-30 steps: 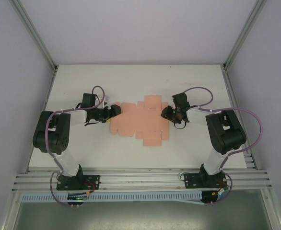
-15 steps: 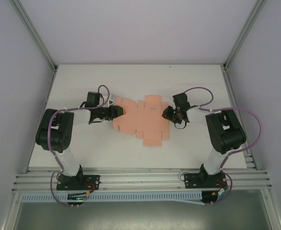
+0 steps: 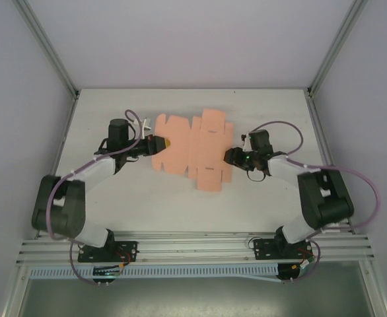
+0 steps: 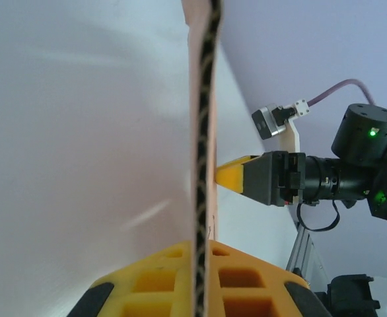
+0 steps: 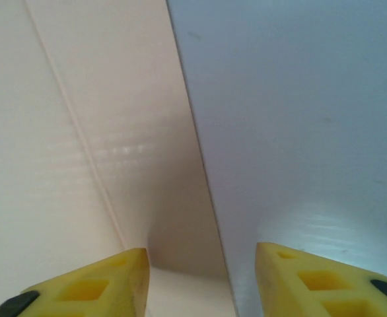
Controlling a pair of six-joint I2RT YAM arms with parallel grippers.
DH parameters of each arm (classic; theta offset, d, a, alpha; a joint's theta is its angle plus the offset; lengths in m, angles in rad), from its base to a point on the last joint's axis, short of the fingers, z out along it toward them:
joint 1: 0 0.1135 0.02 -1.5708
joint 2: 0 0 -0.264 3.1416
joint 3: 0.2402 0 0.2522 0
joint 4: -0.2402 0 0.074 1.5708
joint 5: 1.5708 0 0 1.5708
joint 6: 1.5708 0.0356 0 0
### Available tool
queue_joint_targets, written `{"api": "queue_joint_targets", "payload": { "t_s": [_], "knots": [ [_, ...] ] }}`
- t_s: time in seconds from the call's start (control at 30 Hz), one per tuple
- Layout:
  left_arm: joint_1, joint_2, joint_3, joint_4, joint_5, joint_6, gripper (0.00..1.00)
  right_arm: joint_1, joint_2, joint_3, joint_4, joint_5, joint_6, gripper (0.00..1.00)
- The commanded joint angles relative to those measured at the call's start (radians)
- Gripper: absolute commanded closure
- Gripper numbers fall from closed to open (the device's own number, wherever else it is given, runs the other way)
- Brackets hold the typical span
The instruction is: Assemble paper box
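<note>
The paper box is a flat salmon-pink die-cut sheet point(image 3: 190, 148) with its left edge held up off the white table point(image 3: 114, 191), slightly skewed. My left gripper point(image 3: 159, 142) is shut on its left edge. In the left wrist view the sheet point(image 4: 203, 119) runs edge-on as a thin vertical strip, clamped in my left gripper point(image 4: 203, 264) between the yellow fingers point(image 4: 154, 284). My right gripper point(image 3: 232, 156) stands open at the sheet's right edge. In the right wrist view the sheet point(image 5: 81, 132) covers the left half, and its edge runs down into the gap of my right gripper point(image 5: 203, 277).
Grey walls and metal frame posts point(image 3: 48, 46) enclose the table on three sides. An aluminium rail point(image 3: 193, 247) carrying both arm bases runs along the near edge. Bare table lies behind and in front of the sheet.
My left arm has risen, lifting the sheet's left edge with it, so the sheet shifted back and turned. The right arm swung outward while its gripper stayed at the sheet's right edge.
</note>
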Motion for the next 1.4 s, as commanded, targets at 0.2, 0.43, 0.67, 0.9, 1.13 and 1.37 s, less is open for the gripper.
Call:
{"api": "queue_joint_targets", "payload": {
  "t_s": [0.2, 0.43, 0.67, 0.9, 1.13, 1.37],
  "knots": [
    [-0.005, -0.321, -0.085, 0.163, 0.102, -0.096, 1.00, -0.102, -0.389, -0.099, 0.092, -0.318, -0.057, 0.48],
    [-0.003, -0.472, -0.154, 0.200, 0.073, -0.145, 1.00, -0.107, -0.546, -0.146, 0.119, -0.407, -0.066, 0.46],
    [-0.005, -0.488, -0.169, 0.215, 0.046, -0.178, 1.00, -0.108, -0.563, -0.128, 0.202, -0.472, -0.016, 0.76],
    [-0.005, -0.496, -0.183, 0.201, -0.018, -0.155, 1.00, -0.107, -0.573, -0.095, 0.093, -0.418, -0.067, 1.00],
    [-0.003, -0.486, -0.133, -0.191, -0.369, -0.061, 0.02, -0.062, -0.518, 0.010, -0.242, -0.137, -0.332, 1.00],
    [-0.003, -0.453, -0.142, -0.478, -0.674, -0.028, 0.02, -0.031, -0.360, 0.065, -0.361, 0.023, -0.502, 1.00]
  ]
}}
